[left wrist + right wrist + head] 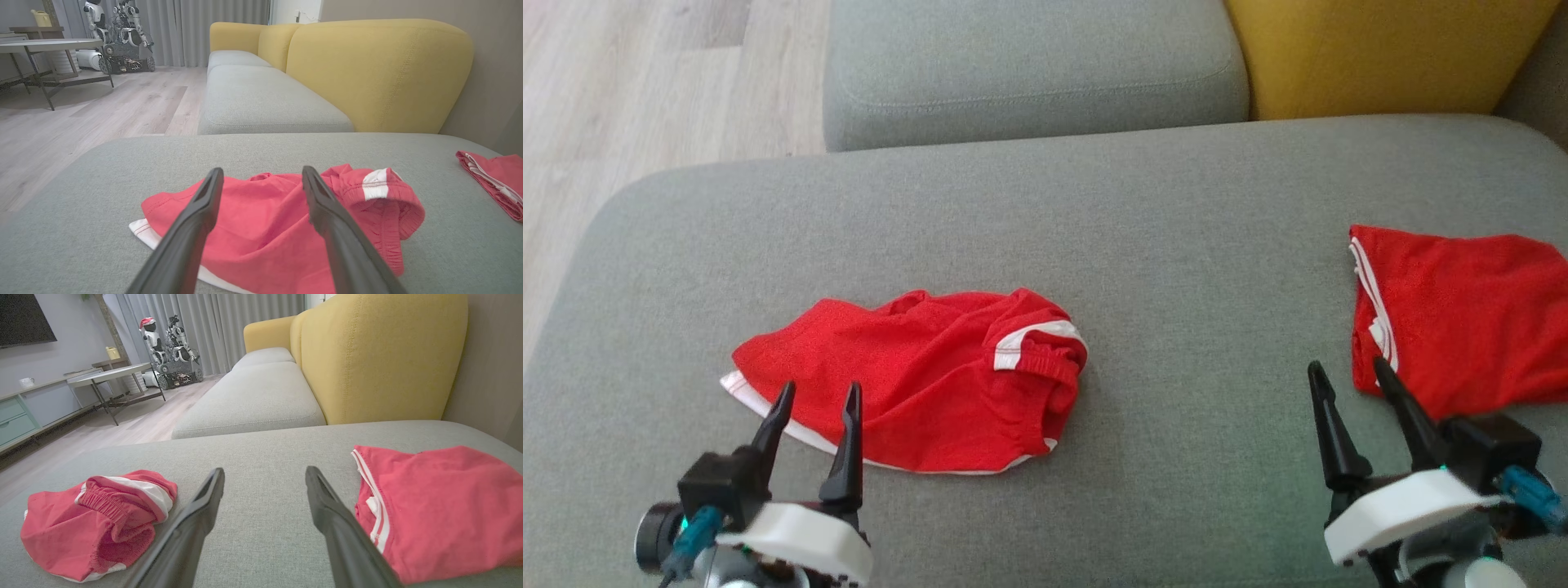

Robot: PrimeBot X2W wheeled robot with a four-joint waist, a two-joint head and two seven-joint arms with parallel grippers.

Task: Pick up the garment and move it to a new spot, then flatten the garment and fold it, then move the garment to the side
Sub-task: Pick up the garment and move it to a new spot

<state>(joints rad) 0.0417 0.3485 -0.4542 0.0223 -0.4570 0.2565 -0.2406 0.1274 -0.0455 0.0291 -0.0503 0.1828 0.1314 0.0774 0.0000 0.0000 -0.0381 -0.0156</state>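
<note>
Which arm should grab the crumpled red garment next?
Left, likely: the left gripper, open, points straight at the crumpled red garment; the right gripper, also open, sits beside the flat red garment farther right.

I read two garments on the seat cushion [1176, 245], well apart. The left garment [915, 380] lies left of centre. The right garment [1462, 318] lies at the right side of the cushion. The left tool [818, 394] sits at the near-left edge of the left garment. The right tool [1346, 367] stands between the two garments, just beside the near-left corner of the right garment. Behind the seat cushion lies a second cushion [1029, 65], with the backrest [1380, 57] to its right. The floor [645, 82] lies to the left. Far across it stand a tabletop [49, 44] and another robot [122, 36].
</note>
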